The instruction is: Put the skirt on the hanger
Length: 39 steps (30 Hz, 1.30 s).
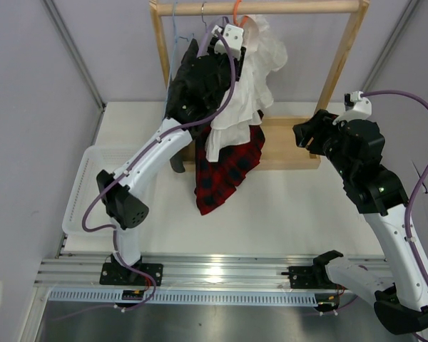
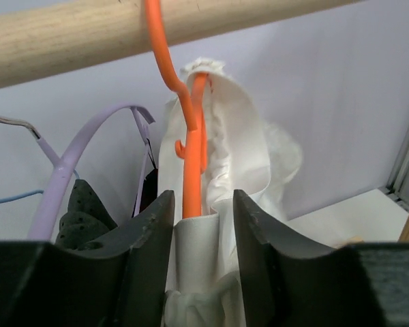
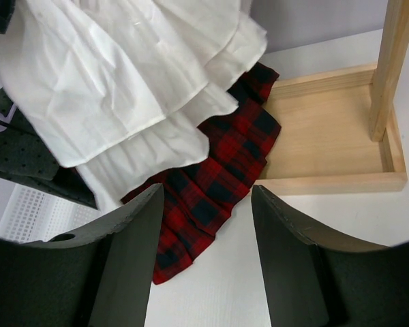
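The orange hanger (image 2: 191, 136) hangs by its hook from the wooden rod (image 2: 68, 34); its hook also shows in the top view (image 1: 237, 13). The white skirt (image 1: 242, 92) is draped over it and hangs down. My left gripper (image 2: 203, 204) is up at the rod (image 1: 232, 44), partly open around the skirt (image 2: 218, 170) with the hanger's arm between the fingers. My right gripper (image 1: 304, 135) is open and empty, low and to the right of the skirt (image 3: 123, 88), apart from it (image 3: 208, 225).
A red-and-black plaid garment (image 1: 225, 171) hangs below the skirt onto the table (image 3: 211, 197). A dark grey garment (image 1: 192, 85) on a lavender hanger (image 2: 82, 157) hangs to the left. The wooden rack's post (image 1: 342, 57) and base (image 3: 327, 136) stand behind. A white basket (image 1: 82, 192) sits left.
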Motion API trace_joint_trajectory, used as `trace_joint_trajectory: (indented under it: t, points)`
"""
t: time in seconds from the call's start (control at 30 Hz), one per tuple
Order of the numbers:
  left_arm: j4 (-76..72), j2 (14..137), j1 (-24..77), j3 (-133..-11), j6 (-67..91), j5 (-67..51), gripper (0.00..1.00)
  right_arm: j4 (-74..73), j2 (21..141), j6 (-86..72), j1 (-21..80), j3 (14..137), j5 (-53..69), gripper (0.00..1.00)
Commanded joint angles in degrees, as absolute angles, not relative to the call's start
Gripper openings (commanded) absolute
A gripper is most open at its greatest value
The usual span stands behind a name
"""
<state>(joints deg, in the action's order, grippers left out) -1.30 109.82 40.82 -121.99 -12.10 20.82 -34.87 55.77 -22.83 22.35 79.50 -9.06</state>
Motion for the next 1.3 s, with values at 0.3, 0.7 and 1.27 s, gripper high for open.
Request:
trace_joint_trajectory:
  t: [0.3,0.7,1.27]
  points:
    - [3.42,101.87,41.13,-126.29,-7.65,18.54,0.65,-33.4,55.02,-22.41,21.53,79.54,-7.74,0.6]
    - [19.33,84.04,41.48,-112.78,6.23,13.72,0.7,-37.61,54.58,-21.36,19.34,79.89,-1.24,0.74]
    - [27.94,45.01,42.01,-66.98,14.15,9.4,0.72,-36.48,49.13,-24.7,19.34,68.2,0.09,0.89]
